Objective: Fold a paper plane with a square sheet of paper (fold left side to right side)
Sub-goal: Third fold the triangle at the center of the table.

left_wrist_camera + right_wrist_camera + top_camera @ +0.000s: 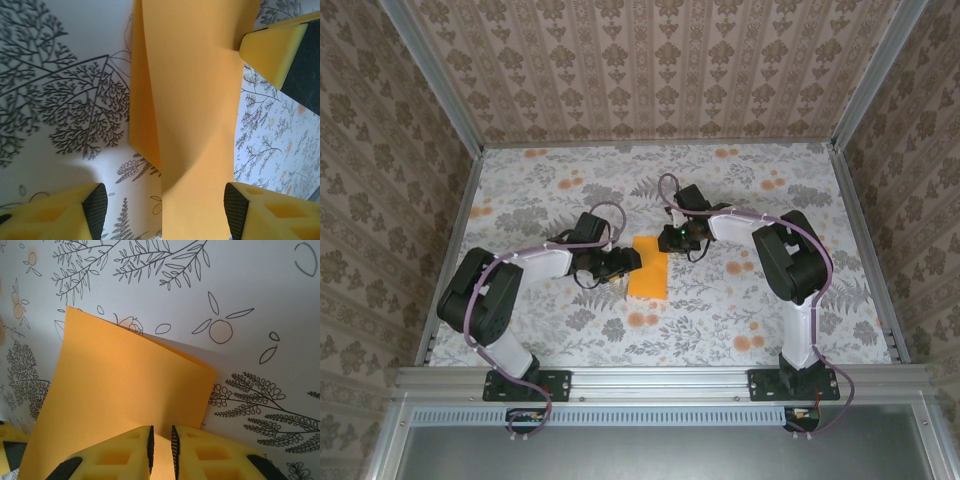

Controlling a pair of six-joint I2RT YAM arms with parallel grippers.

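Square sheet of paper [648,270] doubled over on floral table [570,195], right gripper [161,446] pinched narrow on one edge — left gripper [165,200] spread wide, straddling the orange fold.

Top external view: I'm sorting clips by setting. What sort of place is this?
Probably a lab test booth: wallpapered panels in an aluminium frame enclose a floral table, with robot arms bolted to its front rail.
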